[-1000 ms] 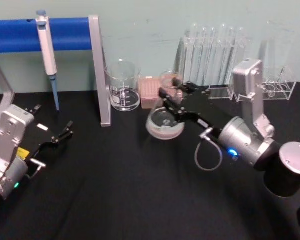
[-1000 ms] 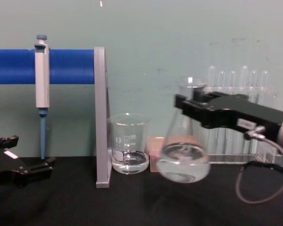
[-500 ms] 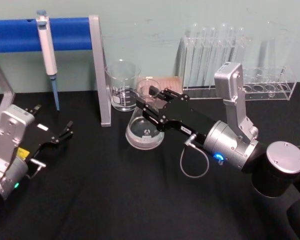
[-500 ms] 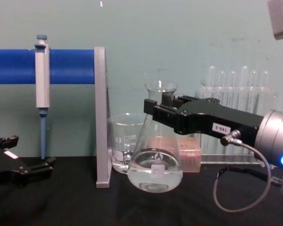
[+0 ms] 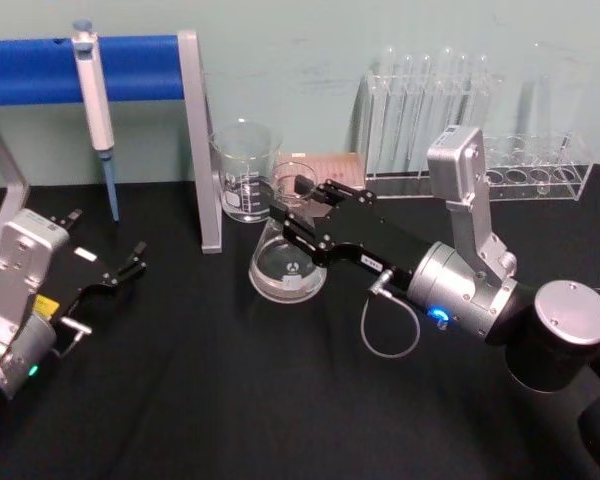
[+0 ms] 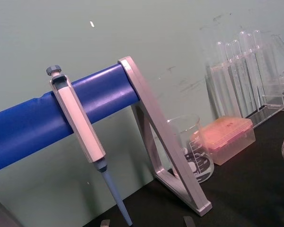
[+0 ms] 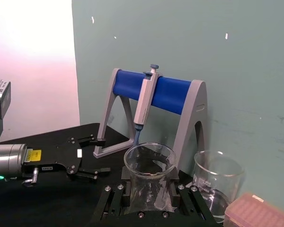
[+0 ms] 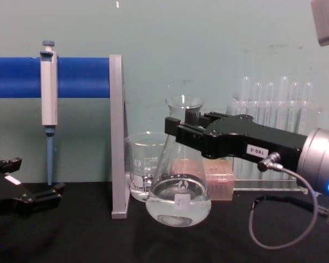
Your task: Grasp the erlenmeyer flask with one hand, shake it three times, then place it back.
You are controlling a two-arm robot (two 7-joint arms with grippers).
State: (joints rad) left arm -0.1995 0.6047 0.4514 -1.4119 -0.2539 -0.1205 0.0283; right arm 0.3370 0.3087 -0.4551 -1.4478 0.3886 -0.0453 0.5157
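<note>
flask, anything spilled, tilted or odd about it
Nothing stands out. The flask is about upright with its liquid inside, the right gripper shut on its neck, and no wet patch shows on the black table. Its base is clear of the table. The left gripper sits parked at left.

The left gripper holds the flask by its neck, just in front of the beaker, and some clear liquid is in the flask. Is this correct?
Not the left one: the right gripper holds the flask by its neck, as the head view shows, its arm reaching in from the right. The left gripper sits open, apart. The rest is correct.
</note>
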